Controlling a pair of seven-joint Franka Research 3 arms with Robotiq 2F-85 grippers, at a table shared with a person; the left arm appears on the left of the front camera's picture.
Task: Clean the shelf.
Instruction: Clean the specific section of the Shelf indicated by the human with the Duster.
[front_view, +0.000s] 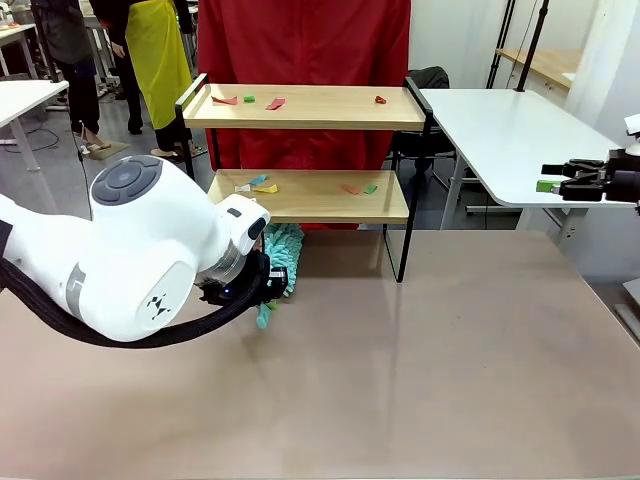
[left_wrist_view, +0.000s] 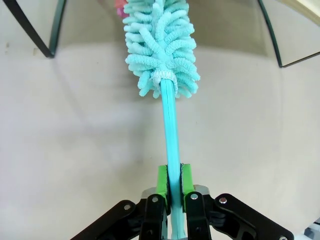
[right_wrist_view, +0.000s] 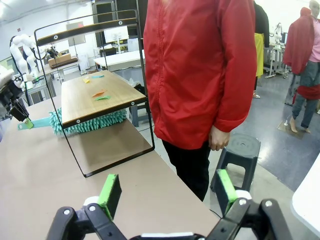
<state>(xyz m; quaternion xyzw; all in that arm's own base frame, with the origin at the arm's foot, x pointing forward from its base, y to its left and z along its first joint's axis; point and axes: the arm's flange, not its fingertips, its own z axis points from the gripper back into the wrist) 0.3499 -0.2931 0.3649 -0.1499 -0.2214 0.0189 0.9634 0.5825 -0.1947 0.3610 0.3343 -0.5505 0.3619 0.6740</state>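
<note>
Front view: two-tier shelf (front_view: 320, 108) of light wooden boards in a thin black metal frame, standing at the far part of the brown table, with small coloured paper scraps (front_view: 265, 187) on both boards. Left gripper (left_wrist_view: 174, 177): green pads clamped on the handle of a teal chenille duster (left_wrist_view: 161, 45). The duster's long axis runs straight ahead from the gripper. Its head lies under the lower board, below the scraps, so a lift looks necessary. Right gripper (right_wrist_view: 168, 192): jaws wide apart, empty, well off to the shelf's right. The left arm is nearer.

The shelf (front_view: 320, 108) stands upright at upper centre of the front view; two light wooden boards in a thin black frame; coloured scraps (front_view: 275, 103) dot both boards.
</note>
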